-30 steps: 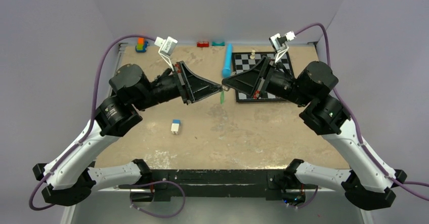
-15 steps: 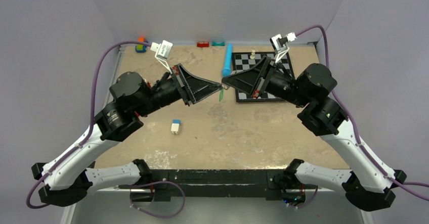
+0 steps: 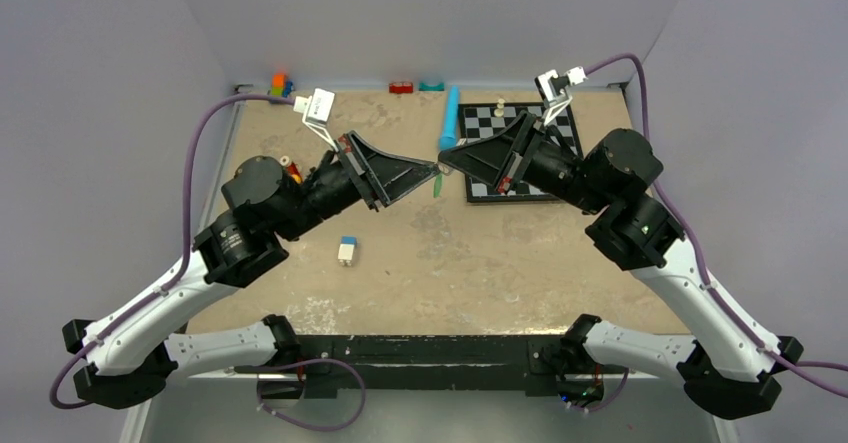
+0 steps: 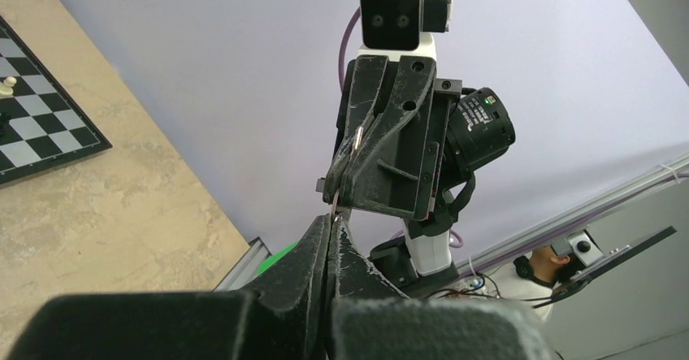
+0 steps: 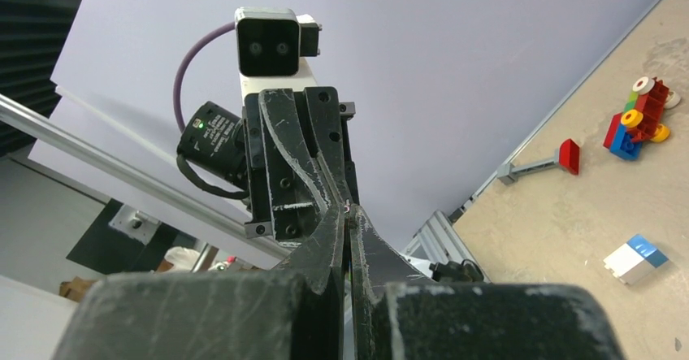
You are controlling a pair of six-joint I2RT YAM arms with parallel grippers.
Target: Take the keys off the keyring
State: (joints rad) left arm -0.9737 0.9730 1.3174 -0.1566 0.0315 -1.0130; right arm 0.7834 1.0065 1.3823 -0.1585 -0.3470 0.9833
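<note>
Both grippers meet tip to tip above the middle of the table, held off its surface. My left gripper [image 3: 436, 170] is shut on a thin silvery keyring [image 4: 335, 206] at its fingertips. My right gripper [image 3: 442, 160] is shut too, pinching the same ring from the other side, and a silvery sliver [image 4: 357, 138] shows between its fingers. The green key [image 3: 438, 189] hangs just below the two tips. In the left wrist view a patch of it [image 4: 275, 257] shows beside my left finger. In the right wrist view only a glint of metal [image 5: 348, 206] shows at the tips of the shut right gripper [image 5: 348, 211].
A blue-topped white block [image 3: 347, 251] lies in front of the left arm. A chessboard [image 3: 568, 127] with a white piece [image 3: 500, 109] lies under the right arm. A blue cylinder [image 3: 450, 118] and small toy bricks [image 3: 402, 87] lie at the back, and a red-and-yellow toy [image 3: 290, 170] by the left arm.
The left arm has turned a little in place, so its wrist camera has moved left. Both fingertips stayed together on the ring. The right arm has barely moved.
</note>
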